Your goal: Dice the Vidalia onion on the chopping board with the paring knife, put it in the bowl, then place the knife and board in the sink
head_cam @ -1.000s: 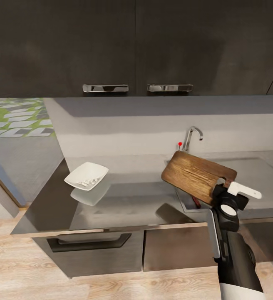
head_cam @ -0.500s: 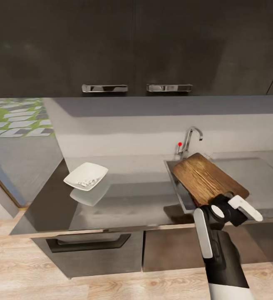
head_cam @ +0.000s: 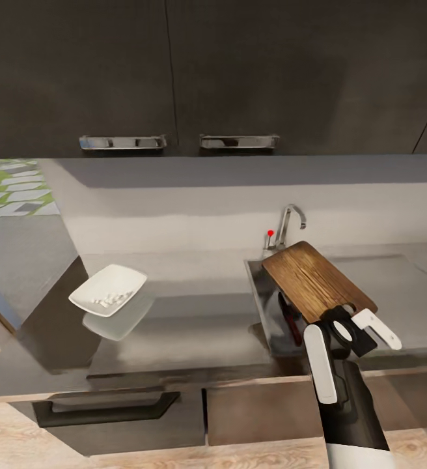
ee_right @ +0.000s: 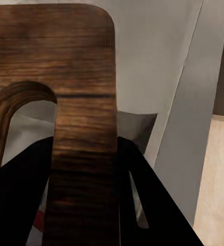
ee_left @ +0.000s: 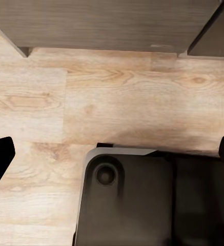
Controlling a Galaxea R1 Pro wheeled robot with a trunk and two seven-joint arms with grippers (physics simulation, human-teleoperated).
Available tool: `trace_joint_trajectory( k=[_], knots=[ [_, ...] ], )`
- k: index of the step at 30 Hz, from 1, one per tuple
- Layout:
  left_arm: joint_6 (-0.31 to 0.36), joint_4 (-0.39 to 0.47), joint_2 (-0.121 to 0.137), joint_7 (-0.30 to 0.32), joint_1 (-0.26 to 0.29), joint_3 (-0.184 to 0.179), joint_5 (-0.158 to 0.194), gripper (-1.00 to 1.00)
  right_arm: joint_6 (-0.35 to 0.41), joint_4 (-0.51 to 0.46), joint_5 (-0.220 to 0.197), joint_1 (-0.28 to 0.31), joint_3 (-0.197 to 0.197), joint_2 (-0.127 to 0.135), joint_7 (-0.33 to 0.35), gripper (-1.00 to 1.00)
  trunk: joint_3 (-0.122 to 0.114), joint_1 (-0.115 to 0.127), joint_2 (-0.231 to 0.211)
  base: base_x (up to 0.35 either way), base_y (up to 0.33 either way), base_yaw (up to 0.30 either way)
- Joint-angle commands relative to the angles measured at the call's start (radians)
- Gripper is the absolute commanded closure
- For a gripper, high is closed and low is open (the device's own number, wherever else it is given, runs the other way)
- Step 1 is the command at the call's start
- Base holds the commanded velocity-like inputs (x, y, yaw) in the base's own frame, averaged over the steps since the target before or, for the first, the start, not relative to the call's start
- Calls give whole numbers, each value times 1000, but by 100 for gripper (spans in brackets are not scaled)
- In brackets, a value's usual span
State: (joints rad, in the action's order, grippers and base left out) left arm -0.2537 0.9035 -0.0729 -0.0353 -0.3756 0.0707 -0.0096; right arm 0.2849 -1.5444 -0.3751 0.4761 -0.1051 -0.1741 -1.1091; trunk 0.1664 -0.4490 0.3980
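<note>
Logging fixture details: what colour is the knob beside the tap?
Red. The small knob left of the chrome tap shows best in the head view.

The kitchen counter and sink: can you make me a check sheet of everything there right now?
Surface: the countertop is a glossy dark grey slab.
Job's things: the chopping board hangs tilted over the sink; the paring knife lies in the basin under it; the diced onion sits in the bowl.
Clutter: nothing seen.
Grippers: the right gripper pinches the board at its handle end; the left gripper points at the wooden floor, fingers apart.
Cables: nothing seen.
Surroundings: chrome tap, dark cupboards above, drawer fronts below.
</note>
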Motion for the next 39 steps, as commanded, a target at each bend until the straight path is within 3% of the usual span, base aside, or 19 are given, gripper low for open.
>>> trace_joint_trajectory(
  k=[1,5,10,12,13,14,15,25,33,36,39],
  knots=[
    [-1,1,-1,-2,0,1,-1,-100,11,-1,0,1,-1,0,-3,100,2,-1,2,237,-203,0],
    [-1,4,0,-2,0,1,-2,-100,17,2,3,1,-1,0,-17,100,2,-1,2,175,-148,0],
    [-1,7,1,-1,0,1,-1,-100,19,6,4,2,6,0,-88,100,2,-1,2,105,-88,0],
    [-1,8,1,1,0,1,-1,-100,17,13,4,2,46,0,-108,100,2,-1,2,51,-42,0],
    [-1,9,1,1,0,1,-1,-100,13,20,5,1,79,0,-119,100,2,-1,2,25,-21,0],
    [-1,10,1,1,0,1,-1,-100,3,52,6,1,145,0,-156,100,2,-1,2,8,-7,0],
    [-1,10,1,2,0,1,-1,-100,-6,63,6,1,159,0,-166,100,2,-1,2,5,-4,0],
    [-1,7,1,2,0,1,-1,-100,-40,81,-3,1,183,0,-185,100,2,-1,2,1,-1,0],
    [1,8,1,1,0,3,1,-100,-29,74,-131,2,181,0,-190,100,2,-1,2,0,0,0],
    [1,9,1,0,0,3,1,-100,-28,73,-159,3,185,0,-218,100,2,-1,2,0,0,0],
    [1,13,1,-2,0,3,2,-100,-31,73,-222,21,204,0,-259,100,2,-1,2,0,0,0]
  ],
)
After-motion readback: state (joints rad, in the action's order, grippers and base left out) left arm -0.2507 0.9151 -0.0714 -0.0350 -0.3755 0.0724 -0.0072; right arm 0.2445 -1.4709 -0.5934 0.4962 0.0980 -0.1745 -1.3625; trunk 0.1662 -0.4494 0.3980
